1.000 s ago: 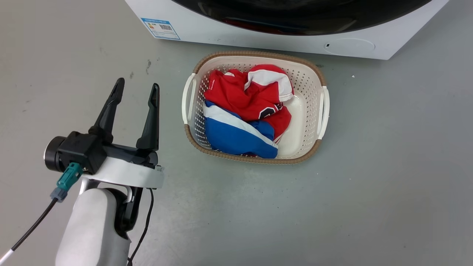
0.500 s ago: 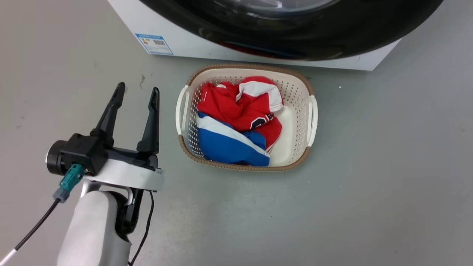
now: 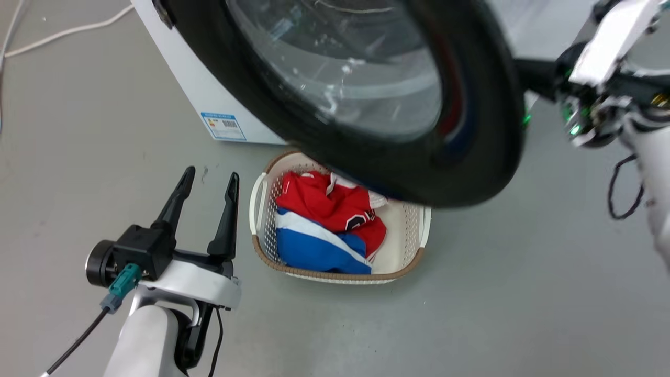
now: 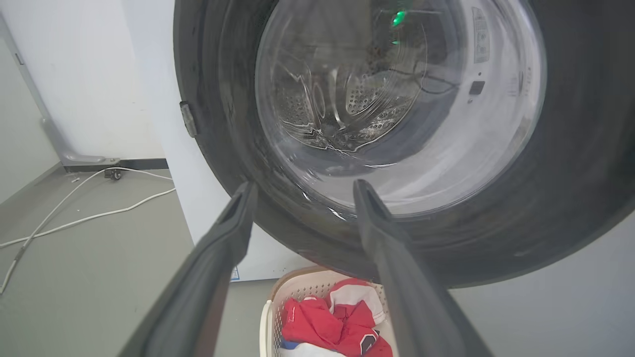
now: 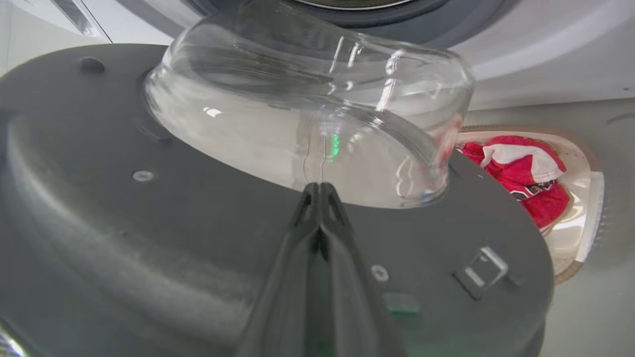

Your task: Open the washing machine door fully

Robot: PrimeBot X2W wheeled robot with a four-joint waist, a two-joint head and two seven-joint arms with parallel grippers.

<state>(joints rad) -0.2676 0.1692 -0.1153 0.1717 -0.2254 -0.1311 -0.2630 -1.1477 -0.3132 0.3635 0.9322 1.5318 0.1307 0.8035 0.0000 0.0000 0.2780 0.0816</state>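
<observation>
— Progress is asked about: how far open is the washing machine door [image 3: 471,131] found?

— Part-way. It is unlatched and stood off the washer [image 3: 193,89] at an angle, carried on its hinge [image 4: 187,119] at the robot's left. Its free edge is brought out over the laundry basket [image 3: 335,275] on the floor [image 3: 523,293]. Full opening is judged not yet reached.

— By what is it worked?

— The right claw [image 5: 320,191] is closed narrow, with the fingers pressed together and nothing seen between them. It is laid against the door's dark inner face, just below the glass bowl [image 5: 307,114]. A push rather than a grip is suggested.

— And the left claw [image 3: 212,174]?

— It is spread wide and nothing is held in it. It is poised over the floor beside the basket, apart from the door.

— What is left?

— The rest of the swing is left, until the door is laid right back. Contact with the basket below cannot be ruled out.
</observation>
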